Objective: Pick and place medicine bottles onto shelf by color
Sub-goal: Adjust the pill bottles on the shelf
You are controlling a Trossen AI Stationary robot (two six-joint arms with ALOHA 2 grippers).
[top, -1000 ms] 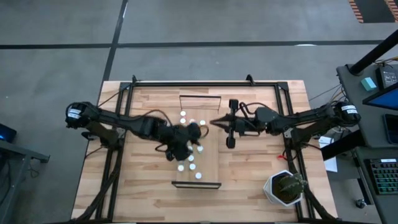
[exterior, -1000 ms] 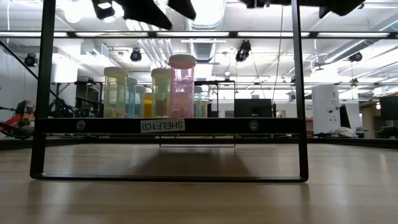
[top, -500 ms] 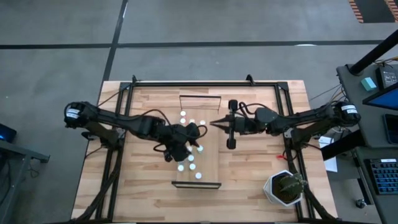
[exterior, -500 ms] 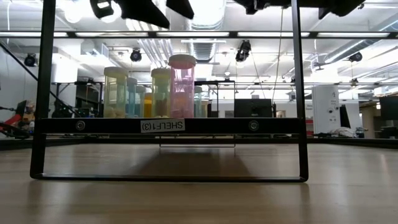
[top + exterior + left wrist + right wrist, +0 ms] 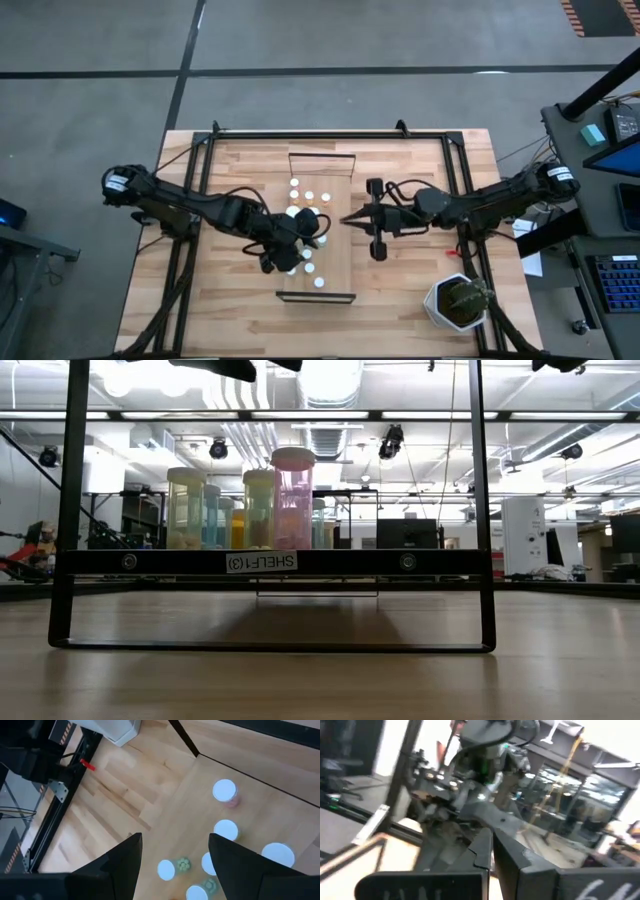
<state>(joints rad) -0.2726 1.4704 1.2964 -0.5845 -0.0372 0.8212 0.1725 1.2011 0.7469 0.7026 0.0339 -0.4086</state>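
Note:
Several medicine bottles [image 5: 308, 196] with white caps stand upright on the shelf [image 5: 338, 260], a light-wood plank along the table's middle. The low view shows yellowish, greenish and pink bottles [image 5: 292, 500] behind the shelf's dark end rail [image 5: 270, 562]. My left gripper [image 5: 312, 230] hovers open above the shelf's middle. In its wrist view my left gripper [image 5: 175, 840] has white-capped bottles [image 5: 224, 790] below and beyond the gap, and nothing between the fingers. My right gripper [image 5: 346, 218] is shut and empty, high over the shelf's right side, pointing at the left gripper. In its own blurred wrist view my right gripper [image 5: 491, 851] faces the left arm.
A potted green plant [image 5: 458, 302] stands at the table's near right corner. A dark metal frame [image 5: 320, 133] runs around the tabletop, with uprights along both sides. Bare wood [image 5: 410, 270] lies to the right of the shelf and bare wood [image 5: 235, 290] to its left.
Both grippers have swung toward the table's near edge while staying high above the shelf, and each has rolled a little. In the low view they have slid almost out of the picture's top. The bottles have kept still.

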